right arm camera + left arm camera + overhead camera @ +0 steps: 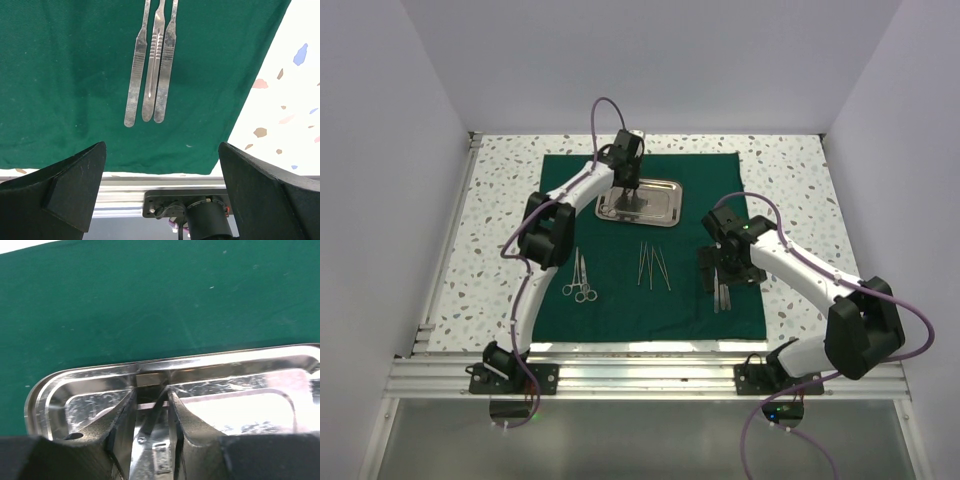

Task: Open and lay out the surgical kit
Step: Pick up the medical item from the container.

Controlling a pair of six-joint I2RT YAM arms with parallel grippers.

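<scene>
Scissors (581,282) lay left on the flat green cloth (620,303). My left gripper (151,394) sat in the tray (225,358), maybe for another tool. Its fingers were close, but I couldn't tell if they pinched. My right gripper (162,150) hung spread wide over three handles (150,75) in a row.

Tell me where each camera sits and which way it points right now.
Top external: above and behind the bases, looking down on the green drape; both arms show, left gripper at the steel tray, right gripper front right.
Left wrist: low over the tray, facing one rim and drape beyond; own fingers close together.
Right wrist: above three flat handles, looking down to the drape's near edge; own fingers wide apart.
Shared: tray, top and left wrist; handles, top and right wrist.
</scene>
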